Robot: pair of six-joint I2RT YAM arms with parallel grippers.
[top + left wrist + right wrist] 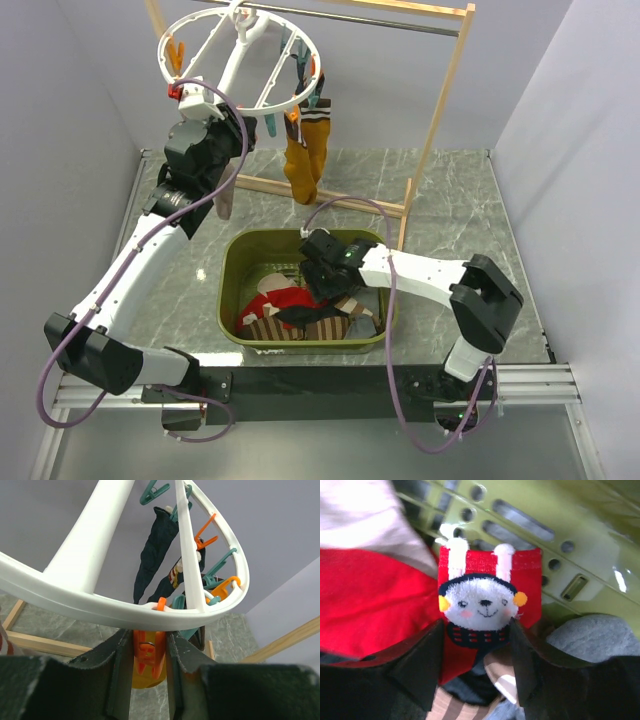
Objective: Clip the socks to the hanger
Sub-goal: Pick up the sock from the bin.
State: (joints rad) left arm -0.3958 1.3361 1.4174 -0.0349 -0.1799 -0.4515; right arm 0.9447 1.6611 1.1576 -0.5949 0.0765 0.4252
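Note:
The white ring hanger (255, 107) hangs from the rack, with two mustard socks with brown-striped cuffs (321, 125) clipped to its far side. A dark navy sock (150, 555) also hangs there. My left gripper (203, 100) is raised under the ring (75, 602), its jaws (149, 642) shut on an orange clip (148, 655). My right gripper (322, 280) is down in the basket, open (477, 630). Its fingers straddle a red sock with a white bear face (479, 605). Beneath lie a striped sock (450, 705) and a grey sock (590, 635).
An olive-green basket (232, 270) in the table's middle holds several loose socks, red (275, 300) and striped (270, 327) among them. The wooden-framed rack (440, 110) with its metal rod (400, 25) stands at the back. Grey walls close in both sides.

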